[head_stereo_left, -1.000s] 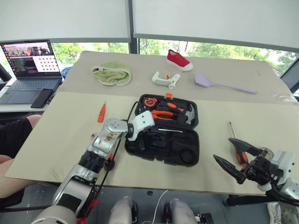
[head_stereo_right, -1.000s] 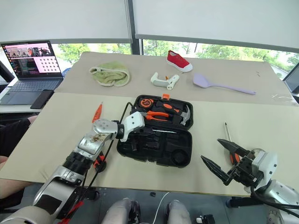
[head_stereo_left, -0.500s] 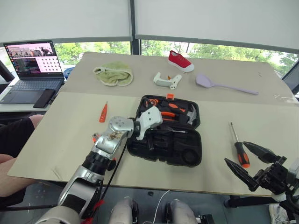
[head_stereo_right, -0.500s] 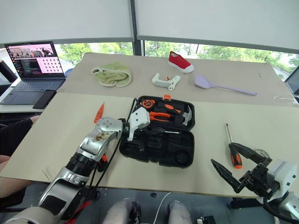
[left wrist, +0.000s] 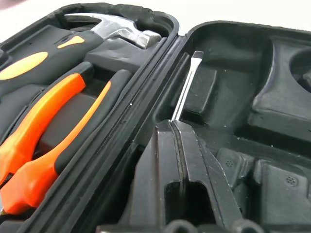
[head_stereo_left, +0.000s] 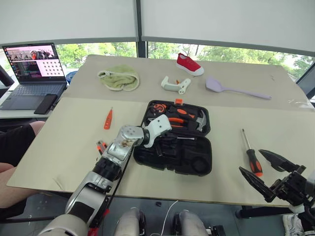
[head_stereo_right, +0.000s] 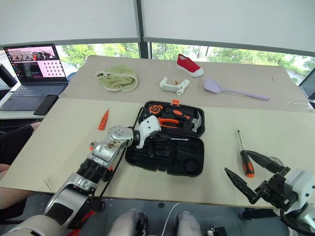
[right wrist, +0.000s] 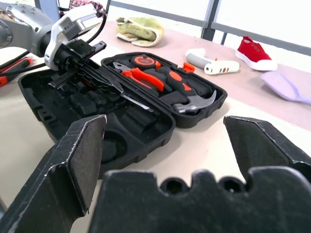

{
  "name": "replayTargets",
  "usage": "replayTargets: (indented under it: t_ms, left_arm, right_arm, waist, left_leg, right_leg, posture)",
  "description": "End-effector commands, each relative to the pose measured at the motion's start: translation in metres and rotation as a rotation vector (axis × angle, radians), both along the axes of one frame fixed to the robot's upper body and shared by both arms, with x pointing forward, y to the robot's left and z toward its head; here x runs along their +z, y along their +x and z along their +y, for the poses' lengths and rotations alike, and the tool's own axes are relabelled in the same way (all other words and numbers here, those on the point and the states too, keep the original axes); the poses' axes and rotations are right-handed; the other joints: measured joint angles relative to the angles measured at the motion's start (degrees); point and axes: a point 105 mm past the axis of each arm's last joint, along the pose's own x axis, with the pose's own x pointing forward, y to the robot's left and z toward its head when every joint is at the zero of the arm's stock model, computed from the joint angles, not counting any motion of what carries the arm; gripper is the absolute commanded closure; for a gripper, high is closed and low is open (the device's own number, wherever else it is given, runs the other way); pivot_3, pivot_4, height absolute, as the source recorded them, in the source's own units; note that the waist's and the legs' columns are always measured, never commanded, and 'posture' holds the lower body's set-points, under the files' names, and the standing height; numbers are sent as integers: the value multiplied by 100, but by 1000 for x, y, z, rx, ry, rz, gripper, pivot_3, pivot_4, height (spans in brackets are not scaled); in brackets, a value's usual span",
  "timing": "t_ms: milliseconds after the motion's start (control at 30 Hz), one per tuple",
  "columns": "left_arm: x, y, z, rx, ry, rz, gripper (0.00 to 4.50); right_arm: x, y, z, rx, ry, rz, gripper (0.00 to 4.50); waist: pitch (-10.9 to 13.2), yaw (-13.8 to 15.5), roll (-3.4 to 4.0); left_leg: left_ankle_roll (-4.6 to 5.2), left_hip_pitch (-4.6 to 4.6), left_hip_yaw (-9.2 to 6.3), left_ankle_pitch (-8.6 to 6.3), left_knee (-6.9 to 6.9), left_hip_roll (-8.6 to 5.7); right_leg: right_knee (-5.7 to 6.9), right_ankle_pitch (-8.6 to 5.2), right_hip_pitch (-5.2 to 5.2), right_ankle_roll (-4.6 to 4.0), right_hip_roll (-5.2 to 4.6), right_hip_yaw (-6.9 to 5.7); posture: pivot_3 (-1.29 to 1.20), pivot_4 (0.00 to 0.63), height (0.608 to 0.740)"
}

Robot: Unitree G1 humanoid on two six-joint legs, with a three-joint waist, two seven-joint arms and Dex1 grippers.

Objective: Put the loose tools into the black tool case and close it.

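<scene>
A: Case status?

B: The black tool case [head_stereo_left: 174, 142] lay open flat, mid-table, nearer the front edge of the table [head_stereo_left: 64, 132]. The far half held a hammer [head_stereo_left: 199, 119], orange-handled pliers [head_stereo_left: 170, 119] and a round orange tape measure [head_stereo_left: 157, 106]. The near half was mostly bare moulded slots.

A: Left claw?

B: The left gripper [left wrist: 181, 145] was over the near half of the case, fingers pressed together, clamped on a flat-blade screwdriver [left wrist: 187, 82]. The shaft stuck out past the fingertips and pointed across the tray. I couldn't tell whether it touched the plastic.

A: Right one?

B: The right gripper [head_stereo_left: 273, 172] hung off the table's front right corner, fingers spread wide, nothing between them.

A: Loose tools left?

B: A black-and-orange screwdriver [head_stereo_left: 250, 155] lay near the right front edge, just beside the right gripper and apart from it. A slim orange screwdriver [head_stereo_left: 108, 119] lay left of the case. Another orange-black tool [head_stereo_left: 101, 146] sat near the left front edge, partly hidden by the left arm.

A: Other stuff?

B: Along the far edge: green cloth [head_stereo_left: 119, 78], white handled object [head_stereo_left: 174, 85], red shoe [head_stereo_left: 189, 64], lilac spatula [head_stereo_left: 234, 88]. A laptop [head_stereo_left: 32, 73] sat on a side desk to the left.
</scene>
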Motion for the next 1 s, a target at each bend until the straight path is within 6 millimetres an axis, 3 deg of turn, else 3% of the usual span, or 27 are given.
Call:
replayTargets:
  t_ms: [33,167,267,333,400,467,567,667,833,900,1000]
  left_arm:
    - [-21,-3,5,34,35,70,4489]
    - [-32,-4,6,48,47,112,4489]
    - [-26,-4,6,36,18,80,4489]
    - [-11,-3,7,19,-53,22,4489]
    - [18,-5,12,-1,-216,-53,4489]
    - [42,-11,27,-32,-345,-107,4489]
    - [64,-19,58,-63,-451,-169,3791]
    - [67,-27,99,-49,-442,-180,2644]
    - [33,-63,176,-14,-203,-103,926]
    - [28,-80,197,-3,-212,-69,244]
    - [30,-104,207,-47,-265,-47,47]
  right_arm:
    - [10,-2,3,-5,-14,-50,0]
    - [9,-3,5,-14,-4,-50,0]
    - [7,-2,6,-14,0,-49,0]
    - [8,0,5,-14,1,-52,0]
    - [11,1,-1,-27,3,-61,0]
    - [12,-1,-7,-45,2,-51,0]
    - [13,-7,-15,-71,0,-34,0]
    - [8,-19,-25,-121,0,8,0]
    - [-21,-55,-45,-280,-15,142,0]
    - [-35,-64,-56,-395,-23,215,0]
    - [-47,-70,-64,-480,-41,304,0]
  waist:
    - [-1,-6,2]
    - [-6,-5,8]
    - [-8,-4,9]
    - [-11,-7,14]
    - [-11,-17,14]
    - [-6,-30,15]
    - [-4,-16,16]
    - [-6,-12,20]
    - [-9,-23,26]
    - [-5,-23,30]
    - [-4,-20,33]
  left_leg:
    - [0,2,-1,0,0,1]
    - [1,22,-3,-2,-5,1]
    - [2,27,-4,-3,-8,2]
    - [1,27,-4,-3,-9,2]
    - [2,26,-4,-4,-11,2]
    - [1,25,-4,-3,-15,5]
    - [-2,20,-4,-1,-17,8]
    - [-3,21,-4,-2,-17,7]
    - [-16,26,-4,-12,-24,10]
    - [-57,26,-4,-36,-28,18]
    - [-75,22,-7,-48,-28,23]
  right_leg:
    - [0,0,1,0,1,0]
    - [-8,-1,20,-1,0,0]
    - [-13,-1,27,-1,-1,-1]
    - [-14,-1,26,-1,-2,0]
    - [-14,-1,24,-1,-2,2]
    - [-13,-1,18,-3,-1,6]
    - [-12,-2,12,-7,-1,3]
    - [-14,-2,16,-7,-2,2]
    - [-22,-6,17,-9,-1,0]
    - [-22,-16,8,-16,-1,0]
    - [-26,-61,-31,-20,-41,8]
  posture:
    - [0,150,738]
    - [0,150,738]
    - [0,150,738]
    - [0,150,738]
    - [0,150,738]
    - [0,150,738]
    - [0,150,738]
    - [0,150,738]
    - [0,150,738]
    - [0,150,738]
    - [0,150,738]
